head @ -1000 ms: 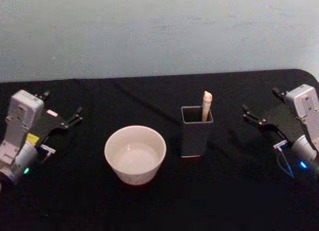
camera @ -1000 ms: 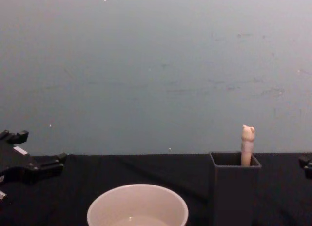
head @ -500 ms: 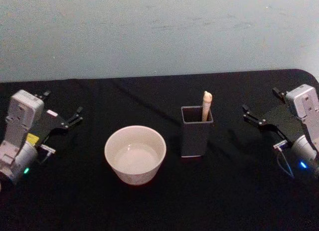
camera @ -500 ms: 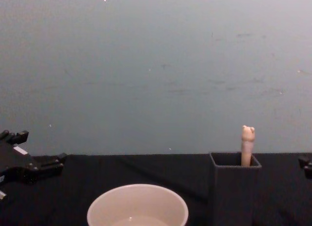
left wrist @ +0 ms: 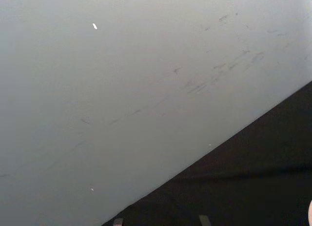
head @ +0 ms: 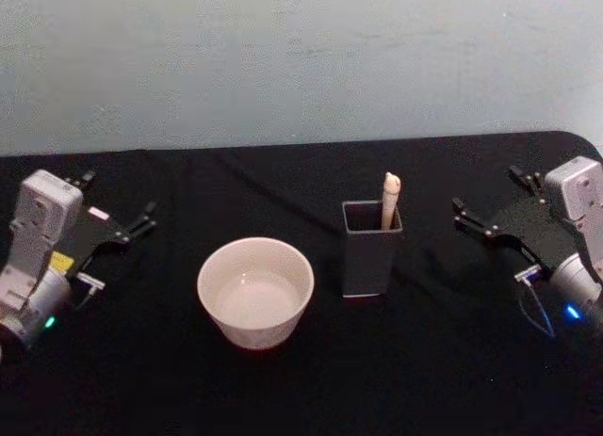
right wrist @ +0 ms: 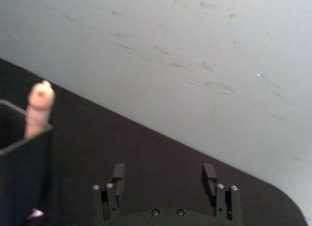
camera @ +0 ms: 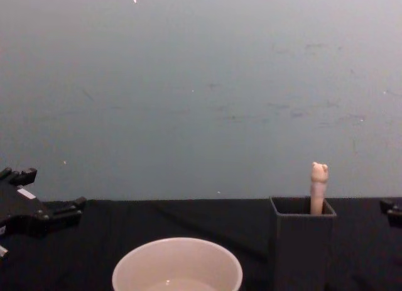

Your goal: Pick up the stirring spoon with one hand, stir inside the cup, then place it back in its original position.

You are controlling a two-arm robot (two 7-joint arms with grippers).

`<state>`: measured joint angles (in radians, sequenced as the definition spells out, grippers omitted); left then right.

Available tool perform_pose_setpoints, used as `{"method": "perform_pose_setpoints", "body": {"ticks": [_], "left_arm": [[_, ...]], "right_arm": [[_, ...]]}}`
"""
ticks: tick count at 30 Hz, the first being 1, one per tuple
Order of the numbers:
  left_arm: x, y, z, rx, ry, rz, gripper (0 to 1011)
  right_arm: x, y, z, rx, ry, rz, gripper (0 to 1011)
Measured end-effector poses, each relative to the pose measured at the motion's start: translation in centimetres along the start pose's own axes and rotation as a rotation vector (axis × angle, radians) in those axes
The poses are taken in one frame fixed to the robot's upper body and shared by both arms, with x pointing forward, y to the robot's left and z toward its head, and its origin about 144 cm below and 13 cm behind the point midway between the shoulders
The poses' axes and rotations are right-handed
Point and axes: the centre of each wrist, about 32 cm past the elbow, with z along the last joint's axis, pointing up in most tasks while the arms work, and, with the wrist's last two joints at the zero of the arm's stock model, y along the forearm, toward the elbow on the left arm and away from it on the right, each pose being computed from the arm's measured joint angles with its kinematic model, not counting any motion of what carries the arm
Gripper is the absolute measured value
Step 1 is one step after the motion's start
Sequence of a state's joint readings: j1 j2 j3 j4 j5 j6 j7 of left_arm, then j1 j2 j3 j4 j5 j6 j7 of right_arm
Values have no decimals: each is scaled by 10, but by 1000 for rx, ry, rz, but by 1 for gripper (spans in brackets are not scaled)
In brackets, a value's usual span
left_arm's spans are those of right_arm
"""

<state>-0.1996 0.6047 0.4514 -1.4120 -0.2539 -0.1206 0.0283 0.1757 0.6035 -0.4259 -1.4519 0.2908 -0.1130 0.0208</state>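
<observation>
The stirring spoon (head: 389, 199) stands upright in a dark grey square holder (head: 366, 262) right of centre, its beige bear-head handle (camera: 319, 185) sticking out above the rim; its bowl is hidden inside. The cream-white cup (head: 256, 331) sits left of the holder, and its rim also shows in the chest view (camera: 177, 241). My right gripper (head: 487, 193) hovers open at the right, well apart from the holder, fingers pointing toward the wall. In the right wrist view the open right gripper (right wrist: 164, 173) faces bare cloth and the wall, with the spoon handle (right wrist: 39, 108) off at the left edge. My left gripper (head: 118, 199) rests open at the far left.
A black cloth covers the table (head: 301, 389), with a pale blue-grey wall (head: 301, 59) behind it. The table's rounded right corner lies just behind the right arm. Bare cloth separates each gripper from the cup and holder.
The right gripper has edged slightly left toward the holder. The left arm, cup, holder and spoon have stayed put.
</observation>
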Motion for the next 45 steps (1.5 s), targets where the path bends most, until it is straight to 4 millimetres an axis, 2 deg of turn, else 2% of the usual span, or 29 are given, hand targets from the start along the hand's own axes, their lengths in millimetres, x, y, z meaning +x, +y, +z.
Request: {"method": "perform_pose_setpoints", "body": {"ticks": [11,12,13,17,34,45], "left_arm": [[0,0,0,0,0,0,1001],[0,0,0,0,0,0,1001],[0,0,0,0,0,0,1001],[0,0,0,0,0,0,1001],[0,0,0,0,0,0,1002],[0,0,0,0,0,0,1001]], "right_arm": [[-5,-14,23,15,137,117,1002],[-6,-16,27,15,159,141,1003],[-9,-22,38,18,241,233,1003],[-13,-17,41,16,266,254,1003],[-28,31,43,18,305,274,1003],[-31,39,42,15,300,277,1003]]}}
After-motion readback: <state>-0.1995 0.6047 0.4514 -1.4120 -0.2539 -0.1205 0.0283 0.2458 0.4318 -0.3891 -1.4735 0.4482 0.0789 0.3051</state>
